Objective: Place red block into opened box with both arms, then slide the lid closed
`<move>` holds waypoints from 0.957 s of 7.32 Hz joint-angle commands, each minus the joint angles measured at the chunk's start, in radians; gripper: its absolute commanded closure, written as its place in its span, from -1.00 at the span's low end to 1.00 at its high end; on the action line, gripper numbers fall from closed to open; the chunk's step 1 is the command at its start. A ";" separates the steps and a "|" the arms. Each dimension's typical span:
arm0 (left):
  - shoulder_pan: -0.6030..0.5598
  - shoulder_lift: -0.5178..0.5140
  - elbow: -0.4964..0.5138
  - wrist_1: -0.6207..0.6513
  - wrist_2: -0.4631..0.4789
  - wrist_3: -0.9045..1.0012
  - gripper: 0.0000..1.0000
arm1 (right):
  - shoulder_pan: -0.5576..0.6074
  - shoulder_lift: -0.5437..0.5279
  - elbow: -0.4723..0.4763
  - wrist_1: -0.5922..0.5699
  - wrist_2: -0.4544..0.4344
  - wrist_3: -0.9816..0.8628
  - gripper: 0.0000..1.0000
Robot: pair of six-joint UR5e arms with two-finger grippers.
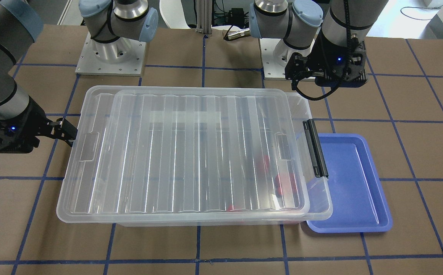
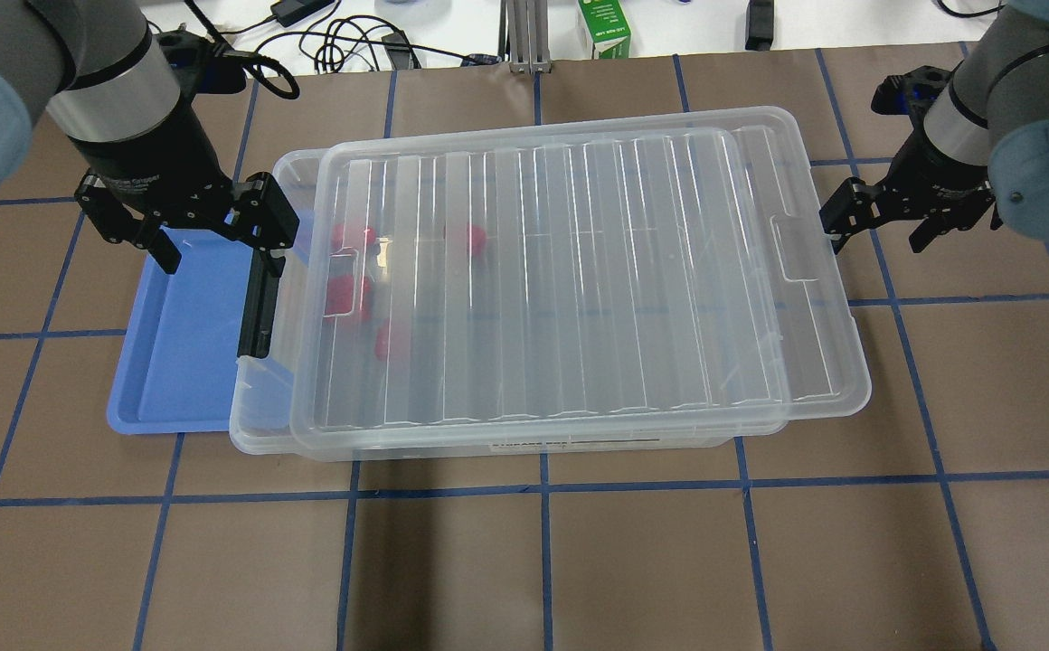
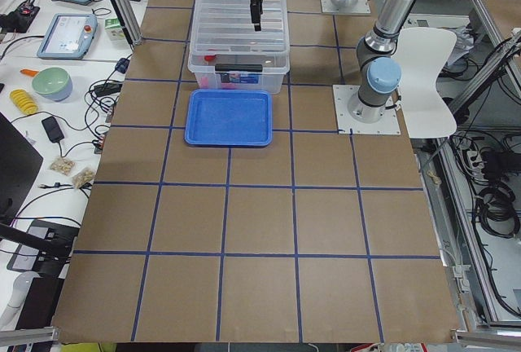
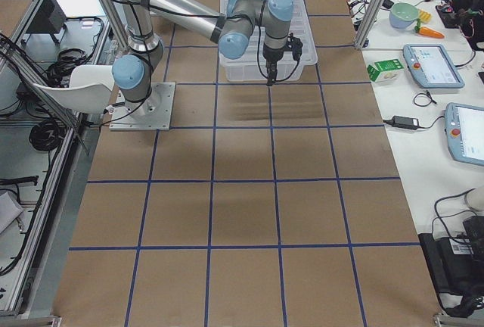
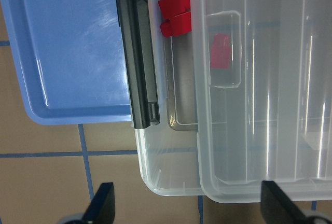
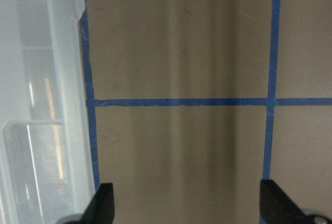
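The clear box point(image 2: 259, 411) stands mid-table with its black clip bar point(image 2: 258, 298) at the end on my left. The ribbed lid point(image 2: 561, 271) covers most of it. The lid sits shifted to my right, leaving a narrow strip uncovered at the clip end. Several red pieces point(image 2: 348, 297) lie inside near that end, blurred through the lid; I cannot tell which is the red block. My left gripper point(image 2: 217, 246) hangs open above the clip end, nothing in it. My right gripper point(image 2: 882, 231) is open and empty, just beyond the lid's overhanging far end.
A shallow blue tray point(image 2: 172, 362) lies against the box's clip end, under my left gripper. Brown table surface with blue tape lines surrounds the box. Cables and a green carton point(image 2: 603, 27) sit beyond the far edge.
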 commanded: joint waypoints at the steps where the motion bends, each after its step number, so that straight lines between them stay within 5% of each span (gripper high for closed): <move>1: 0.002 0.000 0.001 0.000 -0.001 0.001 -1.00 | 0.048 0.002 0.000 -0.001 -0.006 0.028 -1.00; 7: 0.007 0.003 0.001 0.011 -0.047 -0.001 -1.00 | 0.065 0.002 -0.006 0.000 -0.003 0.027 -1.00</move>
